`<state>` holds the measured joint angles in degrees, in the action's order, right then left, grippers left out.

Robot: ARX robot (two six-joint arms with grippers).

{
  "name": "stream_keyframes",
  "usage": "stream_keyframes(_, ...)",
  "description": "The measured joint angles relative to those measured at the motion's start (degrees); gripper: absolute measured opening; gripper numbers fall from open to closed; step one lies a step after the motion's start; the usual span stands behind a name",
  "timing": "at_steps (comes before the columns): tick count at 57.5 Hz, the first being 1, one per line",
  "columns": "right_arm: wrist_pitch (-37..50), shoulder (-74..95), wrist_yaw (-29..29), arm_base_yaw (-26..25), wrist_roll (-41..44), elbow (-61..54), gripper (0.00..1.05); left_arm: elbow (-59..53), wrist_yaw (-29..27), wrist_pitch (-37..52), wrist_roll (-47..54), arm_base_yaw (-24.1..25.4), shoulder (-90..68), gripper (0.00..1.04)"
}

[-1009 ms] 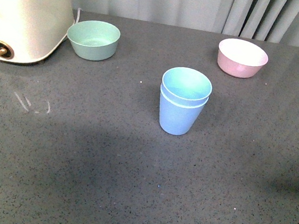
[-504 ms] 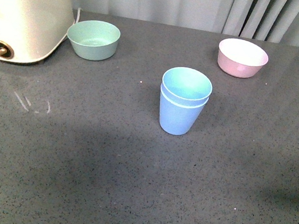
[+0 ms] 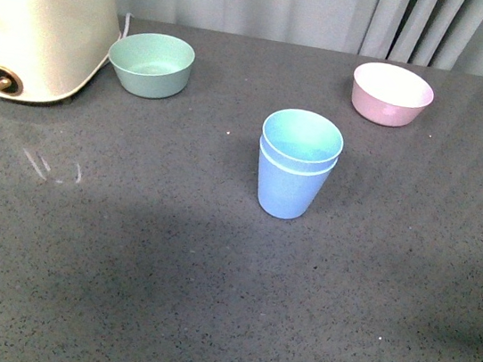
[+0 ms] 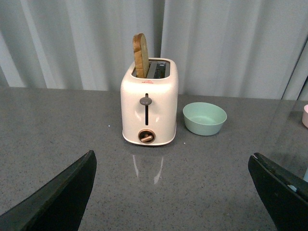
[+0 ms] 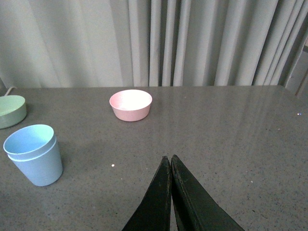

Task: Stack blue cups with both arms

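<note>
Blue cups (image 3: 296, 163) nested | bowls, toaster (image 4: 148, 103) apart | left tool (image 4: 168, 192) released | right tool (image 5: 171, 166) clenched

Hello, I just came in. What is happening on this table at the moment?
Nothing is being handled right now. The two blue cups stand nested, one inside the other, upright near the middle of the grey table, so the stacking looks done. Neither arm touches them. The left gripper is open and empty, facing the toaster and the green bowl. The right gripper is shut on nothing, apart from the cups. A pink bowl sits at the far side.
</note>
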<state>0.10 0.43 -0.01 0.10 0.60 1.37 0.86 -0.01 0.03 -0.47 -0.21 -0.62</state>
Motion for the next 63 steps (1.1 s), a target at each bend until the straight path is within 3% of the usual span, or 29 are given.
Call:
stream_keyframes(4, 0.0, 0.0, 0.0, 0.0, 0.0, 0.0, 0.02, 0.0, 0.0, 0.0, 0.0, 0.0, 0.0, 0.96)
stream_keyframes(7, 0.0, -0.1, 0.0, 0.0, 0.0, 0.0, 0.09, 0.0, 0.0, 0.0, 0.0, 0.0, 0.0, 0.96)
stream_keyframes(16, 0.0, -0.1, 0.0, 0.0, 0.0, 0.0, 0.43, 0.0, 0.0, 0.0, 0.0, 0.0, 0.0, 0.96)
stream_keyframes(27, 0.0, -0.1, 0.0, 0.0, 0.0, 0.0, 0.72, 0.0, 0.0, 0.0, 0.0, 0.0, 0.0, 0.96)
stream_keyframes(33, 0.0, -0.1, 0.0, 0.0, 0.0, 0.0, 0.95, 0.0, 0.0, 0.0, 0.0, 0.0, 0.0, 0.96)
stream_keyframes(63, 0.0, -0.1, 0.0, 0.0, 0.0, 0.0, 0.96, 0.0, 0.0, 0.0, 0.0, 0.0, 0.0, 0.96)
